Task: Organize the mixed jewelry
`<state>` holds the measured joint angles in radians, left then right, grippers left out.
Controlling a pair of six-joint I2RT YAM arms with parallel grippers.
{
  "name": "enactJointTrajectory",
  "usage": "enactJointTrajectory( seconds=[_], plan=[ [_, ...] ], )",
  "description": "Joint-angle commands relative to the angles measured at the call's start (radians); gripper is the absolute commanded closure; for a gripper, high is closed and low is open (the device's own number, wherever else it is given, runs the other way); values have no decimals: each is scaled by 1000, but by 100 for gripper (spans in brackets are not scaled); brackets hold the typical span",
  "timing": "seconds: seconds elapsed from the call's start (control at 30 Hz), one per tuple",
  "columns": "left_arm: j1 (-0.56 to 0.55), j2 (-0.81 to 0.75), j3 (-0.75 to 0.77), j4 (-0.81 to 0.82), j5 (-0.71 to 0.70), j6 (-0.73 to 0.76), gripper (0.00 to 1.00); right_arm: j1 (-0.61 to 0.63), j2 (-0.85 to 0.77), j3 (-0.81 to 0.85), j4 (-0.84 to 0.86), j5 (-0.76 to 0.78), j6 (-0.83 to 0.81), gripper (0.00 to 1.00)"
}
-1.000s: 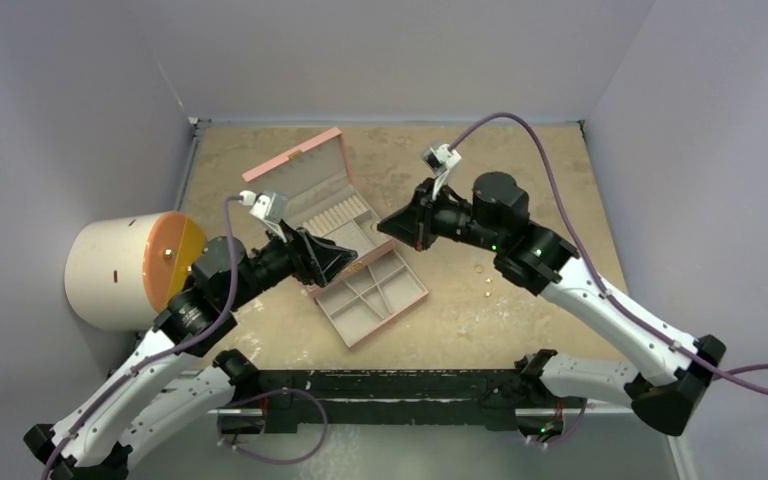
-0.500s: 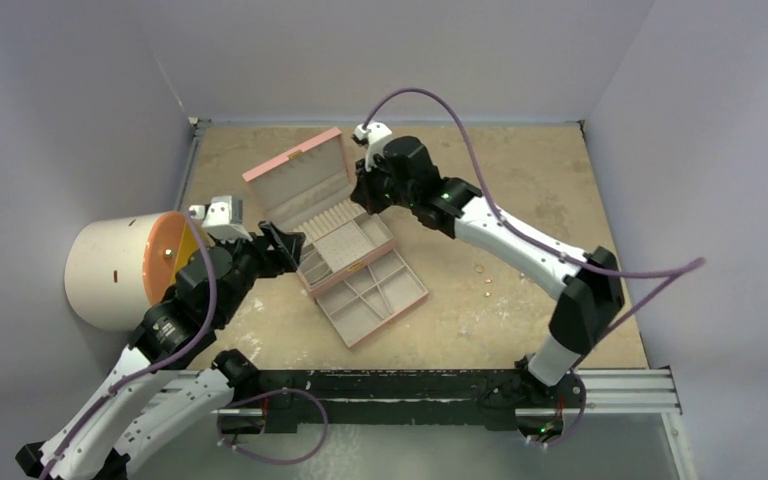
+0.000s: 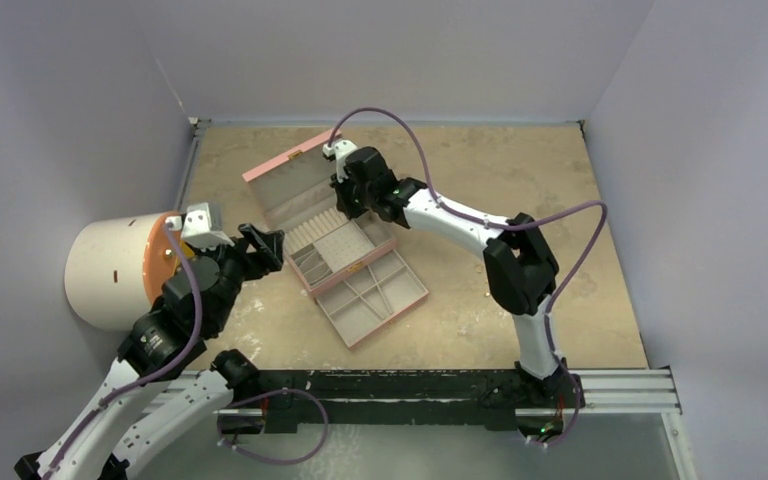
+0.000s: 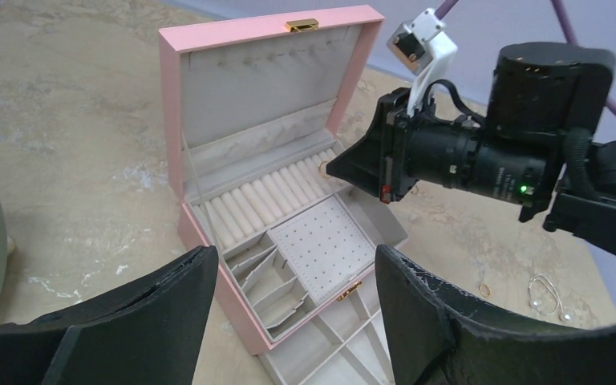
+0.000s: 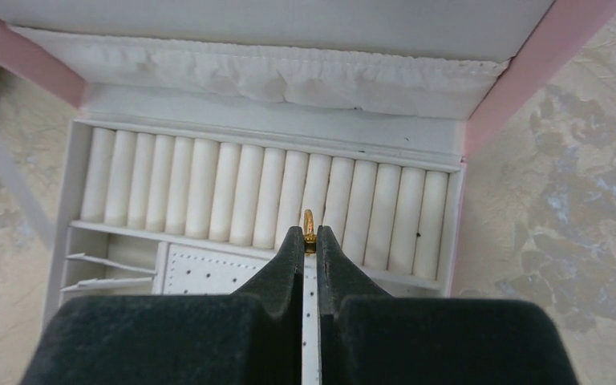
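Right gripper [image 5: 305, 241] pinches a gold ring [image 5: 309, 222] upright over the ring rolls [image 5: 233, 192] of the open pink jewelry box [image 4: 172, 144], likely to slot it between two; left gripper [image 4: 293, 273] hangs open nearby.

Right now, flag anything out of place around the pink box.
A small gold ring and a thin wire piece lie loose on the table beside the pink box, outside any compartment. A second ring is pinched in the right gripper above the ring rolls.
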<state>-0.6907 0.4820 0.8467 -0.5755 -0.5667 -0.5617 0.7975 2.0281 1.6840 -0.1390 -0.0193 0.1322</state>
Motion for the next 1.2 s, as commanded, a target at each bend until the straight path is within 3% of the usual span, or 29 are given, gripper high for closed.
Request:
enactJointTrajectory(
  seconds=[0.0,1.17],
  plan=[
    [-4,-7,0,9,-24,17,28,0,25,51,82,26,-19,100],
    [-4,5,4,8,-16,26,28,39,211,83,73,201,-17,100]
  ],
)
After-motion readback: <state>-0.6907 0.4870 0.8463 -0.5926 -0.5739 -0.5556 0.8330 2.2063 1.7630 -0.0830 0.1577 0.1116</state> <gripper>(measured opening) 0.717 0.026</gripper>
